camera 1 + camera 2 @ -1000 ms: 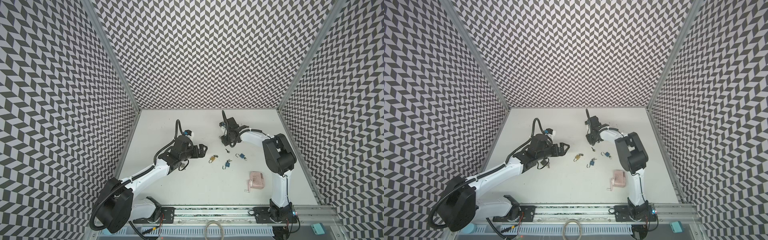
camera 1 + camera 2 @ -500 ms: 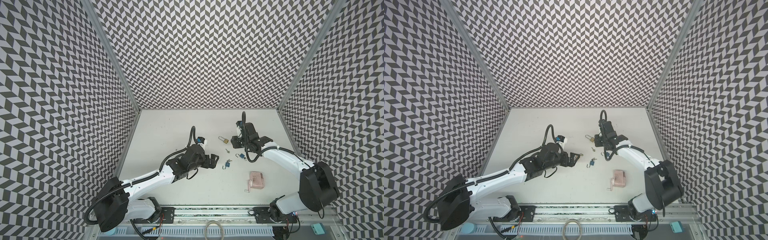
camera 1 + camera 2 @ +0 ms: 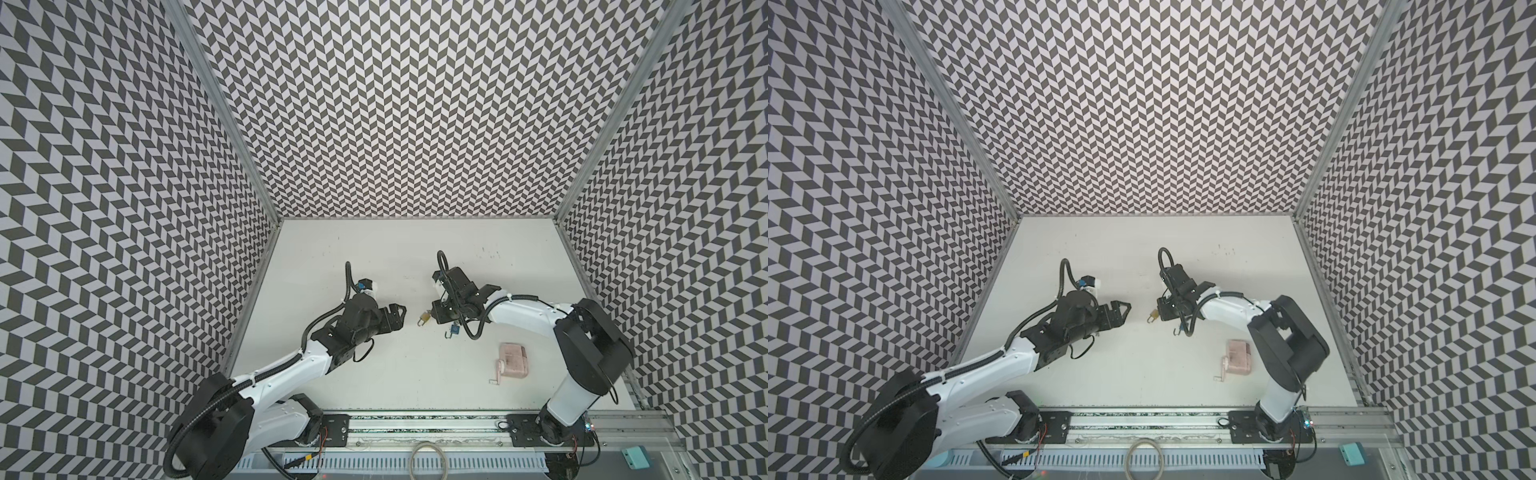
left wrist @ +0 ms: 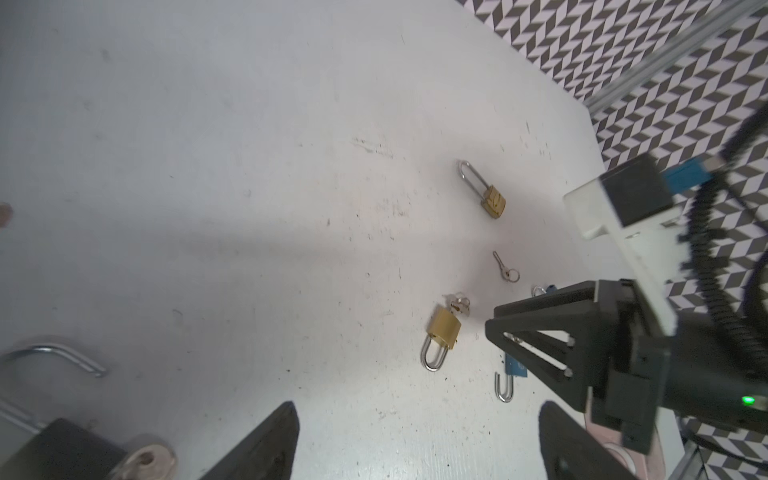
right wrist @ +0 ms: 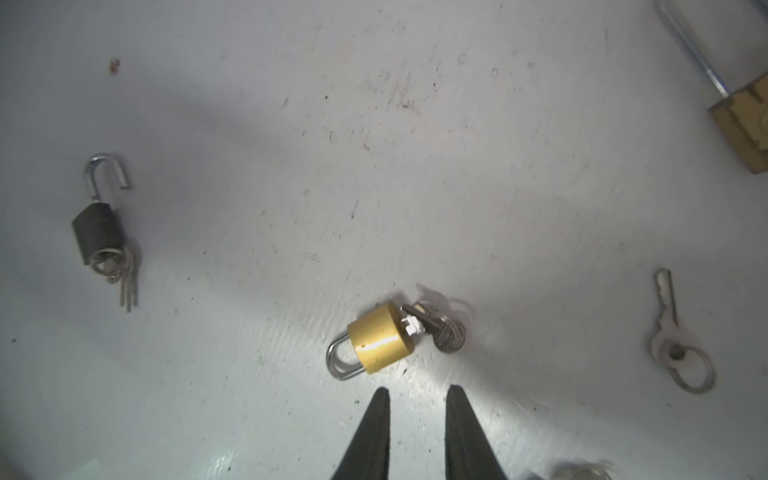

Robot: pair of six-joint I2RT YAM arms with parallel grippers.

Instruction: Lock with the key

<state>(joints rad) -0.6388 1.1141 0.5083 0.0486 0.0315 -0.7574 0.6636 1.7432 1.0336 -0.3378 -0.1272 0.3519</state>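
**Risk: lock skids, key grip missed**
Brass padlock (image 5: 380, 338) lies flat near centre of bench (image 3: 374, 365), keys (image 5: 440, 328) at its base. R gripper (image 5: 418, 388) just beside it, jaws nearly closed, empty; L gripper (image 4: 417, 409) wide apart, empty. Unheld lock body may slide or spin under key torque.

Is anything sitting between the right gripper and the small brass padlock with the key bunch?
Nothing visible does. The right gripper is just short of the small brass padlock, only bare table between them. The loose key and the black padlock lie clear of that line.
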